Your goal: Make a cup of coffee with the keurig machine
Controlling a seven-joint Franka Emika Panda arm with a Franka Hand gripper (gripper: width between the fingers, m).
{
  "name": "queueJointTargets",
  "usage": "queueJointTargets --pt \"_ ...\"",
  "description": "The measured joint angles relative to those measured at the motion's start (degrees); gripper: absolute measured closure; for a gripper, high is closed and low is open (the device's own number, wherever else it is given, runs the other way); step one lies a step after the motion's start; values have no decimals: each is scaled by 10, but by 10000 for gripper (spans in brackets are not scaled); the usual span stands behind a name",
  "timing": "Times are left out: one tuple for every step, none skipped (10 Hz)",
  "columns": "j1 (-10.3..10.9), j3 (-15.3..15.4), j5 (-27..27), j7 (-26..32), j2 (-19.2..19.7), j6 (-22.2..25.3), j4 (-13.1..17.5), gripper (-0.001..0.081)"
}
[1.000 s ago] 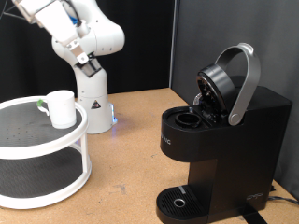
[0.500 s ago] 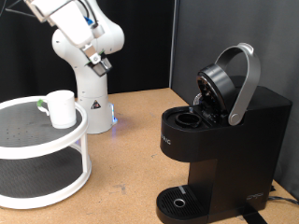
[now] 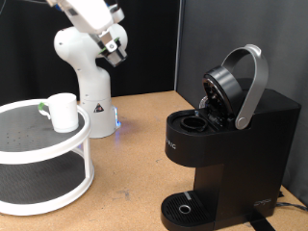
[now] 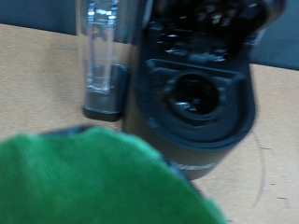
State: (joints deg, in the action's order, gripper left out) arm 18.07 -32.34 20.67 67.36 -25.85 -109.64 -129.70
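The keurig machine (image 3: 231,144) stands at the exterior view's right with its lid and silver handle (image 3: 252,87) raised and the pod chamber (image 3: 195,123) open. From the wrist view I look down on the keurig machine (image 4: 196,103) and into that open chamber. A blurred green-topped pod (image 4: 93,182) fills the near foreground there, carried in my gripper (image 3: 115,48), which hangs high in the air at the exterior view's upper left, well away from the machine. The white cup (image 3: 64,111) sits on the top tier of a round stand.
The white two-tier round stand (image 3: 43,154) occupies the exterior view's left. The arm's white base (image 3: 94,106) stands behind it. A clear water tank (image 4: 103,56) sits on the machine's side. The round drip tray (image 3: 183,207) has nothing on it. Brown tabletop lies between stand and machine.
The arm has lifted and swung towards the exterior view's right, nearer the machine. The cup, the stand and the machine's open lid have not moved.
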Motion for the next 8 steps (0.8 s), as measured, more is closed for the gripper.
queueJointTargets --pt "6 2 3 0 11 -6 11 332" --pt "12 3 11 0 23 -7 21 332" --pt "19 2 23 0 37 -5 31 332" --pt "25 2 32 1 51 -4 39 332" --pt "30 2 43 6 63 -4 43 332" --pt "35 2 51 11 72 -6 44 332" --pt "38 3 63 13 77 -14 44 332" --pt "42 3 74 14 80 -21 44 332"
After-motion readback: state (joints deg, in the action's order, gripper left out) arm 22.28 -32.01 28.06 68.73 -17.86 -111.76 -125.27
